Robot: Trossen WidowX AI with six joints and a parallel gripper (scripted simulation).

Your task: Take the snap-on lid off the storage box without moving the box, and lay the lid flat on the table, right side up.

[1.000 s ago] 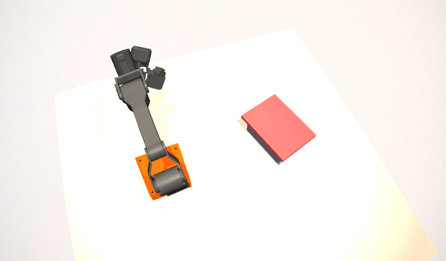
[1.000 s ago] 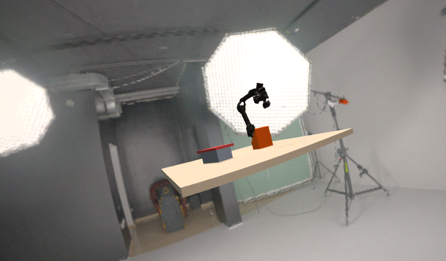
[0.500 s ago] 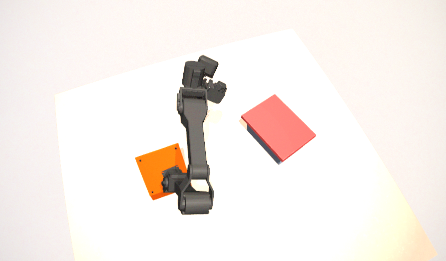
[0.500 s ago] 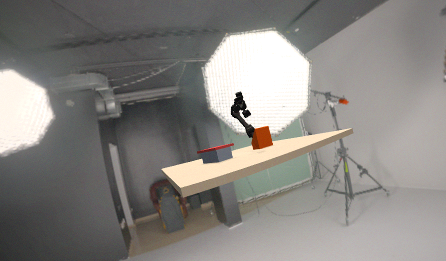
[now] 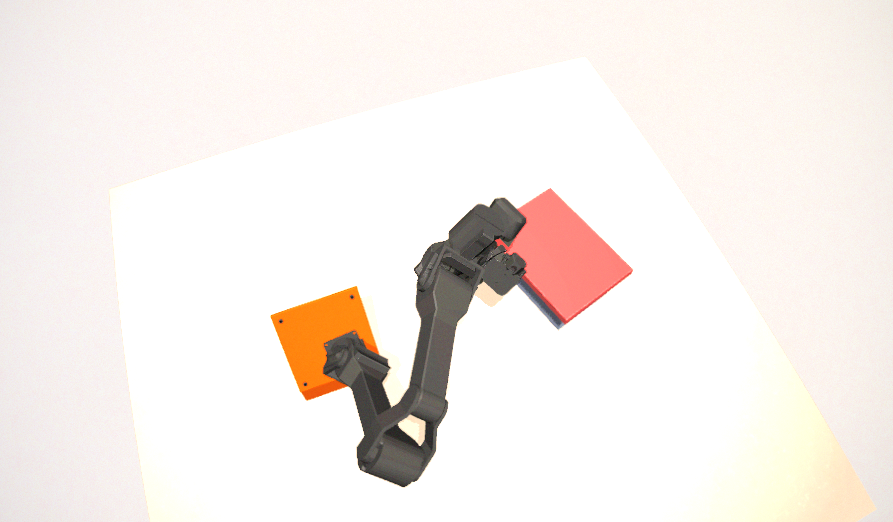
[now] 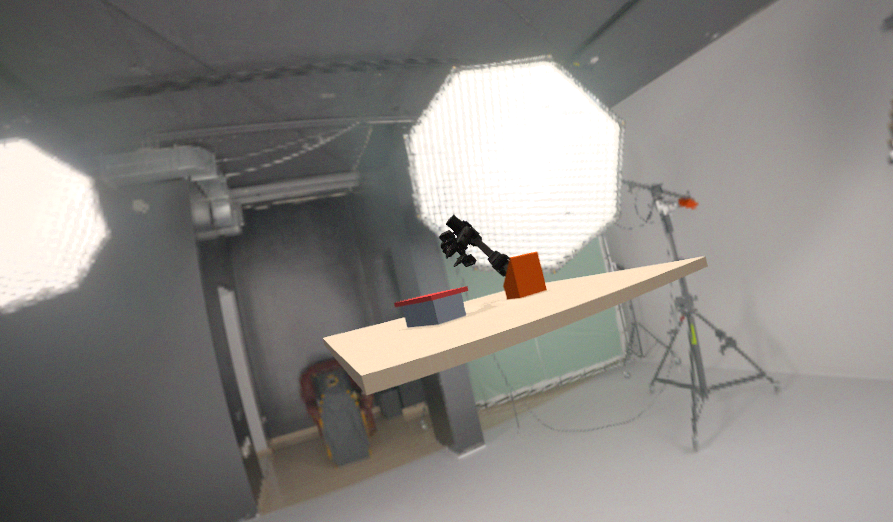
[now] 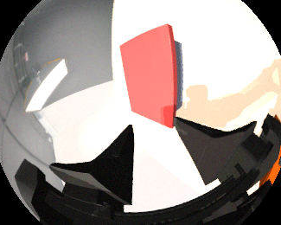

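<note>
The red lid [image 5: 572, 253] [image 6: 431, 297] [image 7: 150, 73] lies flat on top of the blue-grey storage box [image 5: 547, 312] [image 6: 449, 310] [image 7: 179, 73], with its rim overhanging the walls. The box stands on the table toward the right in the top view. My gripper [image 7: 153, 124] is partly open with nothing between its fingers. It hangs above the lid's height, on the side of the box facing the arm's base, and touches neither lid nor box. In the top view the arm's wrist and camera cover the lid's left corner and hide most of the fingers.
An orange block [image 5: 312, 331] [image 6: 527, 275] stands on the table [image 5: 228, 240] [image 6: 475, 344] under the arm's base, to the left of the box in the top view. The table's right edge runs beyond the box there. Light stands and lamps are only in the background.
</note>
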